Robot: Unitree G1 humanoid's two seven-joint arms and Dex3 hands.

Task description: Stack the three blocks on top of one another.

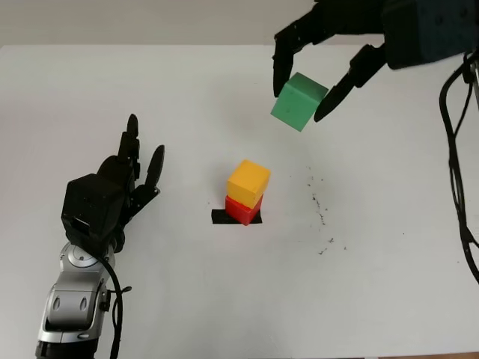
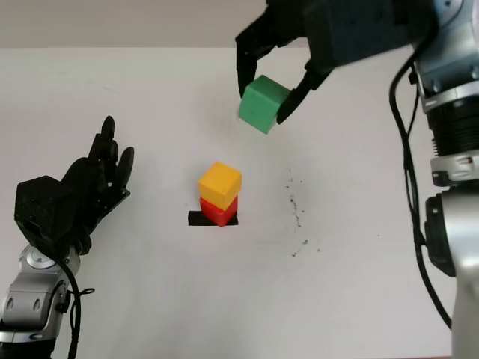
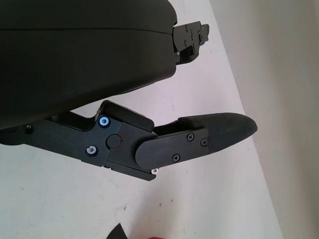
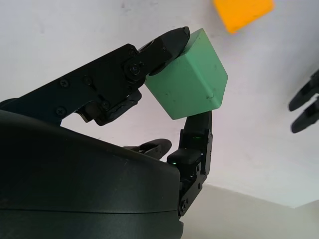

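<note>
Right wrist view: green block (image 4: 192, 77) pinched between fingertips (image 4: 169, 41) of right hand (image 4: 149, 99), one finger on an upper face, another pressed against the underside; block tilted, clear of the table. Yellow block (image 4: 242, 12) partly in frame beyond it, and two dark fingertips of the other hand at the frame edge.

Left eye view: same green block (image 1: 299, 101) held aloft by right hand (image 1: 314, 71) at roughly 1 o'clock from the stack, well above the white table (image 1: 224, 299). Stack at table centre: yellow block (image 1: 248, 180) resting on red block (image 1: 243, 209), turned slightly out of line with it; red block sitting on a black tape patch (image 1: 222, 217). Scatter of dark specks (image 1: 320, 213) on the table at 3 o'clock from the stack.

Left hand (image 1: 120, 187): at 9 o'clock from the stack, well apart from it, open, holding nothing.

Left wrist view: black shell and one finger (image 3: 199, 139) of left hand over bare table; sliver of red and of black tape at the frame edge.
</note>
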